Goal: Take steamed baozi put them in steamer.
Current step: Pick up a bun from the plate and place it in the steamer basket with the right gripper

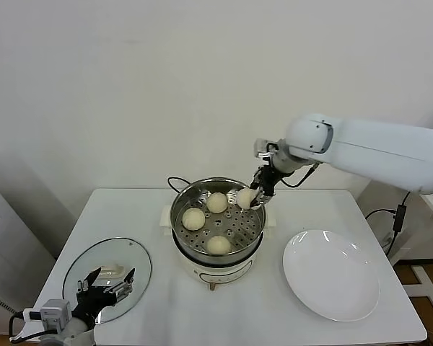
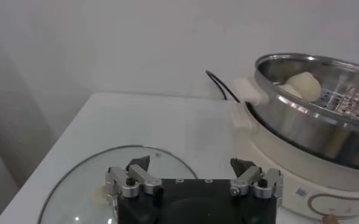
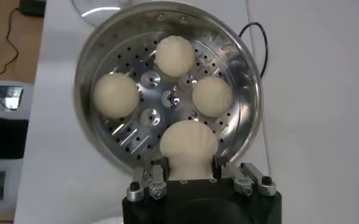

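The steel steamer (image 1: pixel 184 231) stands on its cream pot base at the table's middle. Three cream-white baozi lie in it, one at the left (image 1: pixel 193 219), one at the back (image 1: pixel 216 202) and one at the front (image 1: pixel 218 245). My right gripper (image 1: pixel 251 199) is shut on a fourth baozi (image 1: pixel 245 197) and holds it over the basket's back right rim. In the right wrist view this baozi (image 3: pixel 188 148) sits between the fingers (image 3: pixel 157 173) above the steamer (image 3: pixel 94 55). My left gripper (image 1: pixel 105 282) is open and empty over the glass lid at the front left.
A flat glass lid (image 1: pixel 137 254) lies at the table's front left. A white plate (image 1: pixel 332 277) with nothing on it lies at the front right. A black cord (image 1: pixel 175 182) runs behind the pot. The table's edges are close on both sides.
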Robot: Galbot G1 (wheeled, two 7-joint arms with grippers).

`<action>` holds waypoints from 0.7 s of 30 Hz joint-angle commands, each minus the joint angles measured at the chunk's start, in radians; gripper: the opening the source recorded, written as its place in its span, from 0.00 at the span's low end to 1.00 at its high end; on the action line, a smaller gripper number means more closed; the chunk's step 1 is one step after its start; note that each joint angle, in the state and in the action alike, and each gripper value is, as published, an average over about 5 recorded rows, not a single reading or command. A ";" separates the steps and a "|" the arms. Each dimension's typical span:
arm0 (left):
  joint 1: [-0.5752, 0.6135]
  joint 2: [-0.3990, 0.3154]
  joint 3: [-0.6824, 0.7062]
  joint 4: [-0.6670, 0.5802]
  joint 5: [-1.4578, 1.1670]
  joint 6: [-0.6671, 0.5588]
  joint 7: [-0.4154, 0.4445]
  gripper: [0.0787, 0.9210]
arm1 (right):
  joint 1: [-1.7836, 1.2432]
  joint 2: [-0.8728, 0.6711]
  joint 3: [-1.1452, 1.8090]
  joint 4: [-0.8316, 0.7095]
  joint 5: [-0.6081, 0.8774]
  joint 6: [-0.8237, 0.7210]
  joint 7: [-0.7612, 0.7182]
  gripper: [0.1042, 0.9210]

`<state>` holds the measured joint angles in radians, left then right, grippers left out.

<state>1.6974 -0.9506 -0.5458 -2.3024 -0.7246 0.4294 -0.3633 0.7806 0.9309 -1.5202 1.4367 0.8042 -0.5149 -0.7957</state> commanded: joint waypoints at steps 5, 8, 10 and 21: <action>0.001 -0.001 -0.001 0.001 -0.002 0.001 0.000 0.88 | -0.163 0.069 0.032 -0.044 -0.015 -0.052 0.095 0.42; 0.001 -0.002 -0.002 0.000 -0.003 0.000 -0.001 0.88 | -0.175 0.065 0.034 -0.042 -0.025 -0.055 0.097 0.42; 0.002 -0.002 -0.003 0.000 -0.003 0.000 -0.001 0.88 | -0.180 0.061 0.034 -0.038 -0.028 -0.057 0.100 0.43; -0.002 -0.006 -0.002 0.001 -0.003 0.001 -0.002 0.88 | -0.192 0.049 0.063 -0.039 -0.017 -0.061 0.112 0.69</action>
<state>1.6954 -0.9551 -0.5473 -2.3024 -0.7272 0.4306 -0.3649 0.6166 0.9740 -1.4758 1.4023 0.7829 -0.5682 -0.7001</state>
